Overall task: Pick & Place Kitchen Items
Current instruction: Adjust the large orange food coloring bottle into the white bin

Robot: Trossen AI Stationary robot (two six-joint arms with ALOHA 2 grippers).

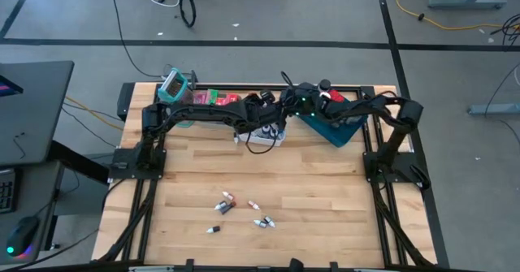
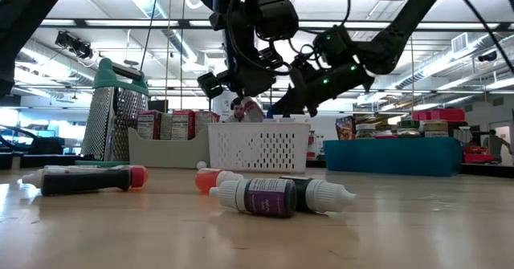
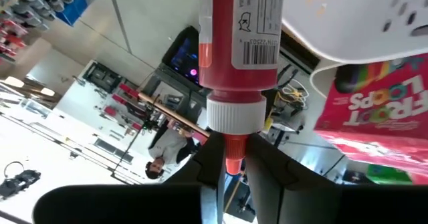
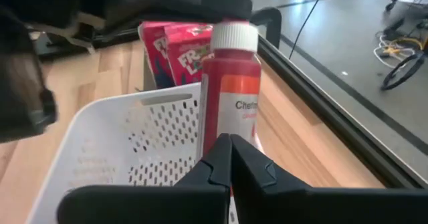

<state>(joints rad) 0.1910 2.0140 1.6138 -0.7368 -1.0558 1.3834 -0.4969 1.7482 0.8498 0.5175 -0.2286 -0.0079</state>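
Observation:
A red squeeze bottle [image 3: 241, 30] with a white cap and a red nozzle hangs over the white mesh basket [image 1: 262, 138], at the table's far middle. My left gripper [image 3: 234, 167] is shut on it. My right gripper [image 4: 229, 144] comes from the right, shut, right in front of the bottle's [image 4: 231, 90] lower body. Red cereal cartons [image 4: 184, 50] stand to the left of the basket. Several tiny bottles [image 1: 226, 203] lie on their sides on the bare wood near the front edge. My left gripper pinches the bottle's red nozzle [image 3: 232, 158], just past the white cap [image 3: 233, 114], between its two fingers. The fingers lie along the bottle, which sticks straight out beyond them. The bottle is lifted clear above the basket [image 2: 257, 148]. My right gripper: I cannot tell whether its shut fingertips touch the bottle's lower body [image 4: 231, 127], which they hide.
A blue tray [image 1: 337, 126] with jars and cans sits at the far right. A bin of cartons [image 2: 165, 150] and a steel grater [image 2: 116, 112] stand at the far left. The wide middle of the table is bare wood.

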